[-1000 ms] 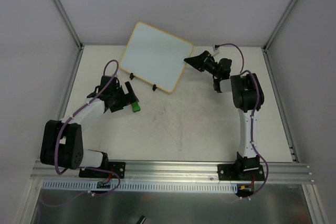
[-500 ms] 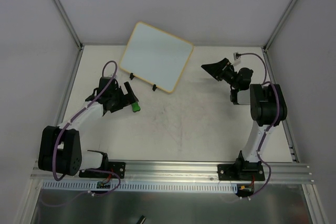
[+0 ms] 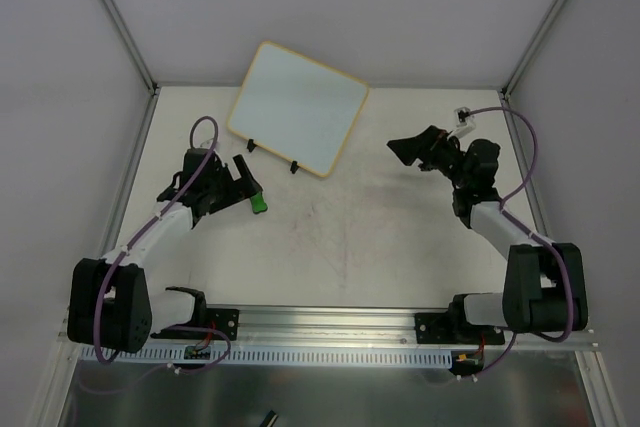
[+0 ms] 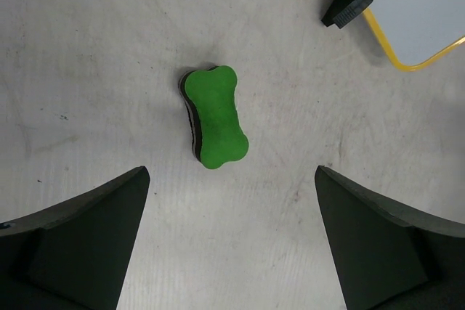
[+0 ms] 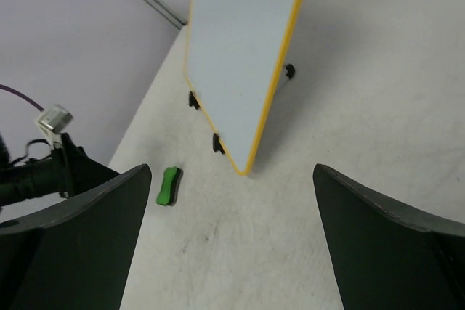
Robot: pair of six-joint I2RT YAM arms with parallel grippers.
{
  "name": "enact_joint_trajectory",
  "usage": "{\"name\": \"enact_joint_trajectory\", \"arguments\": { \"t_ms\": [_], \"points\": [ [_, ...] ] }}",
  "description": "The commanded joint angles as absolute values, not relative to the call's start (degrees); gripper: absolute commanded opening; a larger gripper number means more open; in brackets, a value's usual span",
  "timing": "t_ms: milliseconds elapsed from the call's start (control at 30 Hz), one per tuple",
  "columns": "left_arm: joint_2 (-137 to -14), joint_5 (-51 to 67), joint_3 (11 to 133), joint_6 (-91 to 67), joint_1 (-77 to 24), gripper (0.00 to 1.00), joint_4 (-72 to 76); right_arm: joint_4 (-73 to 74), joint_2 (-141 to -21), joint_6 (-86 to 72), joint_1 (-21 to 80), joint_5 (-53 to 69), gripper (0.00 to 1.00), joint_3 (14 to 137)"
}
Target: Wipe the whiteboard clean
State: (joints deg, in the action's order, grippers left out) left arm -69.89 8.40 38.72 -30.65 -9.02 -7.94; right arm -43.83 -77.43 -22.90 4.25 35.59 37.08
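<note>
Two grippers both stand with their fingers spread wide and hold nothing. The left gripper (image 3: 248,185) hangs over the left part of the table (image 3: 380,237), and in its wrist view one green bone-shaped eraser (image 4: 216,116) lies flat just ahead of the gap between the two fingers, touching neither. Past the eraser, toward the table's far edge, stands the one whiteboard (image 3: 297,107), left of the middle and tilted back, its face plain white inside a thin yellow frame. Two black clip feet (image 3: 252,144) sit along its near edge; the right wrist view shows a third foot (image 5: 289,70) behind the board. The right gripper (image 3: 408,150) is raised over the right part of the table, well apart from the whiteboard, its fingers pointing toward the board's right edge. Both arms reach in from the table's near edge.
</note>
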Motion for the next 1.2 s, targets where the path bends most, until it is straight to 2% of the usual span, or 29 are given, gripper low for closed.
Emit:
{"name": "enact_joint_trajectory", "arguments": {
  "t_ms": [0, 67, 400, 667, 833, 1167],
  "points": [
    [-66.0, 7.6, 37.7, -30.6, -9.1, 0.99, -7.2, -29.3, -73.3, -14.7, 6.5, 28.5, 0.99, 34.5],
    [-64.3, 6.4, 36.9, -30.2, -9.1, 0.99, -7.0, -23.8, -70.6, -12.1, 7.9, 23.7, 0.99, 33.5],
    [-58.9, 4.3, 31.6, -28.9, -9.1, 0.99, -6.3, -14.5, -62.4, -11.5, 9.7, 14.4, 0.99, 26.3],
    [-51.9, 10.1, 22.9, -28.6, -9.1, 0.99, 3.7, -22.9, -61.9, -12.7, 11.8, 14.9, 0.99, 19.6],
    [-52.6, 10.5, 24.0, -27.6, -9.1, 0.99, 4.3, -25.0, -64.3, -14.0, 13.0, 17.1, 0.99, 20.7],
    [-54.5, 11.6, 25.0, -28.0, -9.1, 0.99, 4.9, -24.6, -62.1, -13.4, 13.6, 17.0, 0.99, 20.7]
  ]
}}
